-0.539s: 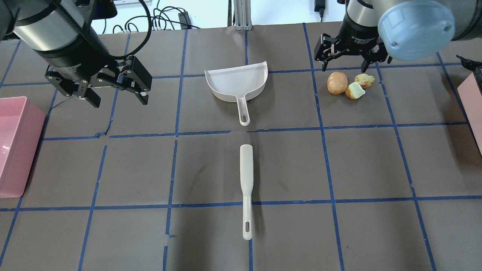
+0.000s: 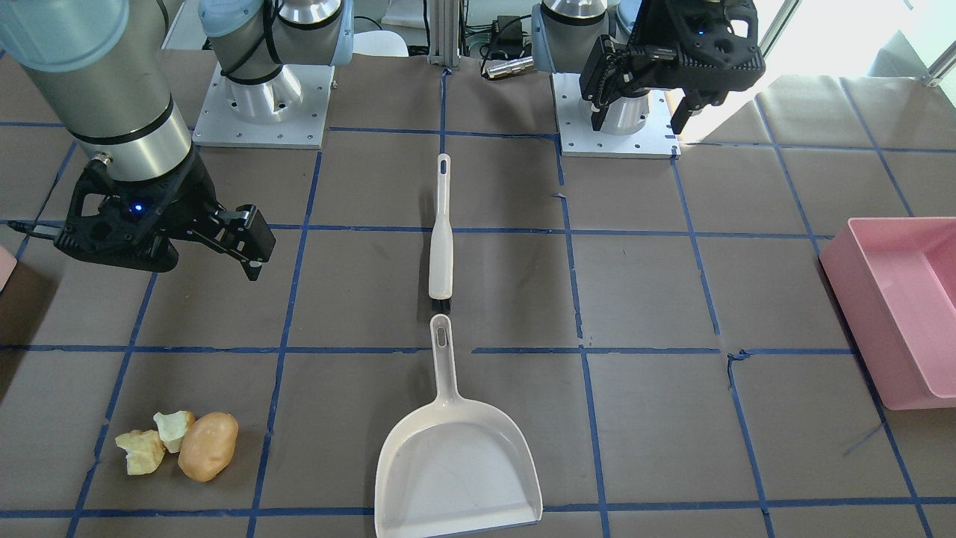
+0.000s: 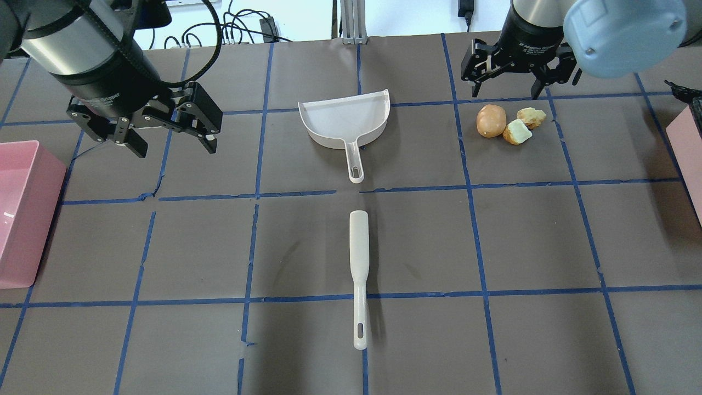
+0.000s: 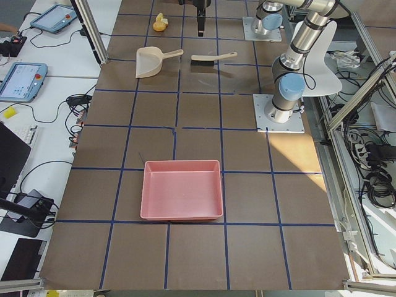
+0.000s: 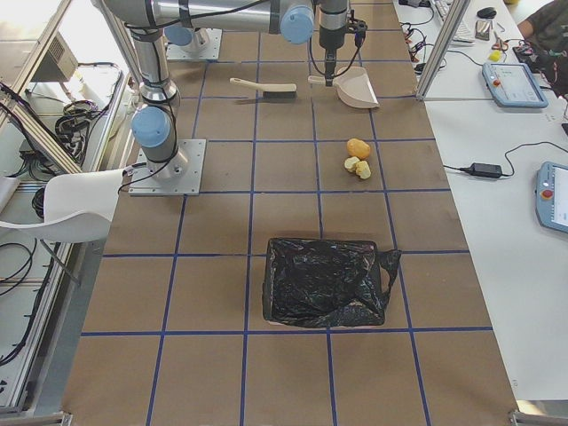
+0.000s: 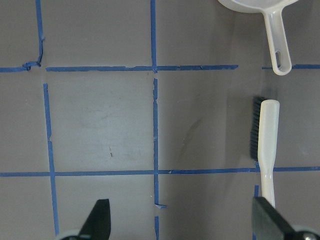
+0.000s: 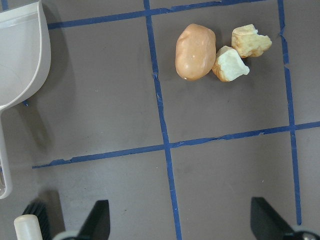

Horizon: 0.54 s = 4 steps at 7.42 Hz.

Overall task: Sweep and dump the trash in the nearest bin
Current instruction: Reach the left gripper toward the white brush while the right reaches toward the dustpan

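Observation:
A white dustpan [image 3: 345,120] lies at the table's middle, handle toward a white brush [image 3: 359,274] lying in line with it. The trash, a tan potato-like lump [image 3: 491,120] and two pale chunks [image 3: 524,125], lies to the dustpan's right. My right gripper [image 3: 505,90] hangs open and empty just beyond the trash; its wrist view shows the lump [image 7: 195,51] and the dustpan [image 7: 20,55]. My left gripper [image 3: 174,144] is open and empty left of the dustpan; its wrist view shows the brush [image 6: 263,150]. The peach-pink bin's corner [image 3: 686,145] shows at the right edge.
A large bright pink tub [image 3: 22,214] stands at the table's left edge, also seen in the front view [image 2: 896,306]. In the right side view the bin holds a black bag [image 5: 324,282]. Blue tape lines grid the brown table. Cables lie past the far edge.
My right arm has barely moved, still open. The left gripper, brush, dustpan and trash have hardly moved.

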Motion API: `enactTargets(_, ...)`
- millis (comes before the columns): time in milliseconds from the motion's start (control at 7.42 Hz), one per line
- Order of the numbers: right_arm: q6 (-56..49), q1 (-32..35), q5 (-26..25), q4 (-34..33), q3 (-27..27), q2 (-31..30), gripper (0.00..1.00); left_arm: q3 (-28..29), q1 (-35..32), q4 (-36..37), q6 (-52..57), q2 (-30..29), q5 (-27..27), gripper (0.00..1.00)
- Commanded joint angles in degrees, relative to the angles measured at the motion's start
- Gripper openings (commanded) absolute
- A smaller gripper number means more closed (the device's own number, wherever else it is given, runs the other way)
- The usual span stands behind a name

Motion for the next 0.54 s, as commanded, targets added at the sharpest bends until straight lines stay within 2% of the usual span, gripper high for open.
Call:
enactTargets(0, -0.03, 0.21, 0.05, 0.18, 0.08, 0.23, 1.0, -2.48, -4.15, -0.53, -0.47, -0.1, -0.63, 1.0)
enactTargets(269, 2.32, 1.44, 0.23, -0.69, -0.89, 2.23, 1.0, -8.53, -14.15, 0.43, -7.98, -0.45, -0.55, 1.0)
enactTargets(404, 3.56, 3.27, 0.32, -0.96, -2.37, 3.99, 1.0, -12.48, -18.81, 5.31, -10.12, -0.97, -0.2, 1.0)
